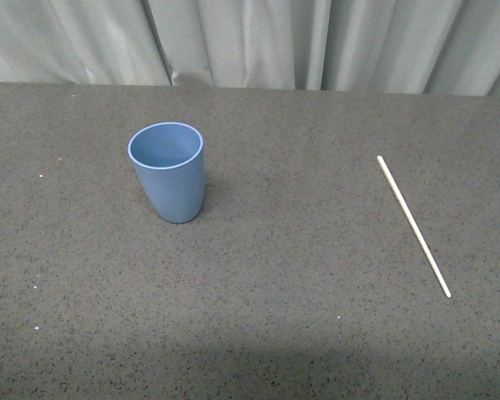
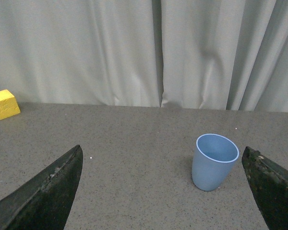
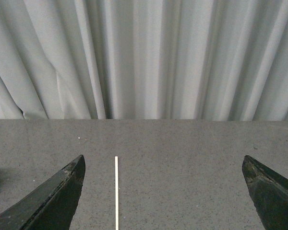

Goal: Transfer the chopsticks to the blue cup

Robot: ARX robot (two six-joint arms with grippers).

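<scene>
The blue cup (image 1: 168, 171) stands upright and empty on the dark speckled table, left of centre in the front view. It also shows in the left wrist view (image 2: 214, 161), ahead of my open left gripper (image 2: 163, 191) and close to one finger. The chopstick (image 1: 412, 225) lies flat on the table at the right, slanting away. In the right wrist view the chopstick (image 3: 116, 191) lies between the fingers of my open right gripper (image 3: 163, 191), near one of them. Neither arm shows in the front view.
A yellow block (image 2: 4, 104) sits far off at the table's back edge in the left wrist view. A pale curtain (image 1: 250, 42) hangs behind the table. The table (image 1: 300, 275) runs wide between cup and chopstick.
</scene>
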